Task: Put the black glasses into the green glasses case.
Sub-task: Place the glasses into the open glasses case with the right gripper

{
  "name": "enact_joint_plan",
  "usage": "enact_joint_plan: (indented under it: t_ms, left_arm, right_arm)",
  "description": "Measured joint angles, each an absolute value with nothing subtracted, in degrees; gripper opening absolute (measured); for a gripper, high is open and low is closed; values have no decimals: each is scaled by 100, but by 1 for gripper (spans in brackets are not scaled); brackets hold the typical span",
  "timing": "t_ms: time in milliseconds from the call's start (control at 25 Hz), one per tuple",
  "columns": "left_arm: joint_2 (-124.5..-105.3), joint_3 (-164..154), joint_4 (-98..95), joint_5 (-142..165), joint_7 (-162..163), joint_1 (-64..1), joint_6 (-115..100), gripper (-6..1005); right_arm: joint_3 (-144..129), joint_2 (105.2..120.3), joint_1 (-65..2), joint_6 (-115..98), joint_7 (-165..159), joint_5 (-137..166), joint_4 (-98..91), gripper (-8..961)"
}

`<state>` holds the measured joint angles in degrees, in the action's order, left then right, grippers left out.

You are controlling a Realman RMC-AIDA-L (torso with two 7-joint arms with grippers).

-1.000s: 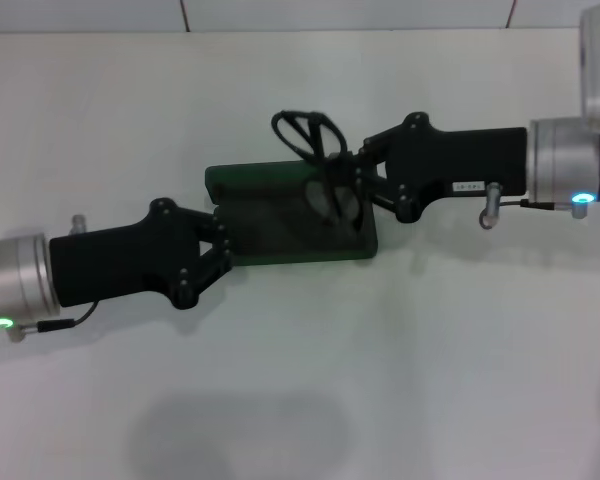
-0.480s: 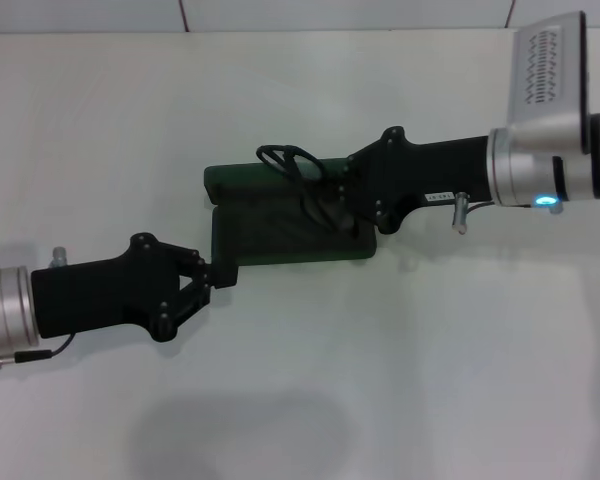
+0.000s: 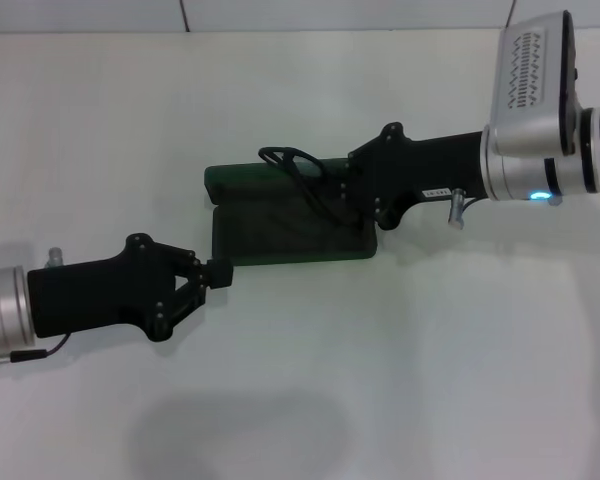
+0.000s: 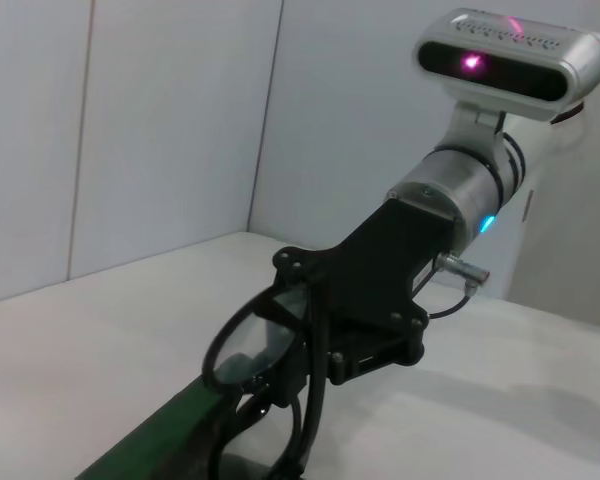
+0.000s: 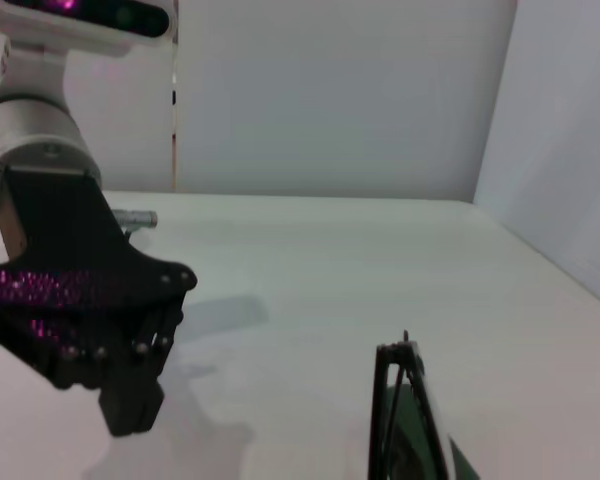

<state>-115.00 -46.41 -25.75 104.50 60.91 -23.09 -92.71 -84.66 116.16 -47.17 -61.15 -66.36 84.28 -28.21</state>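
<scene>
Holding the black glasses (image 3: 302,180) clamped in my right pincer (image 3: 338,197) at frame centre over the green glasses case (image 3: 280,220); they are looking light and fragile, so gripping the frame. Left pincer (image 3: 218,274) is sitting together lower left.

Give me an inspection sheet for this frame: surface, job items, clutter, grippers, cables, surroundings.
Surface: white table, bare.
Job items: green glasses case open; black glasses over its far right part, not yet lying flat inside.
Clutter: nothing seen.
Grippers: right gripper shut on the black glasses above the case; left gripper shut, just off the case's near left corner.
Cables: thin black lead at each wrist.
Surroundings: pale wall behind.
</scene>
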Motion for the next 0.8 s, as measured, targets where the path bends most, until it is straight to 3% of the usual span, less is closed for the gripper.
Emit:
enact_joint_plan:
  t_ms: [800]
  left_arm:
    - [-11478, -4641, -2575, 10450, 6091, -2367, -9175, 7]
  right_arm:
    - [-8701, 11619, -4649, -5836, -6628, 8437, -2872, 56]
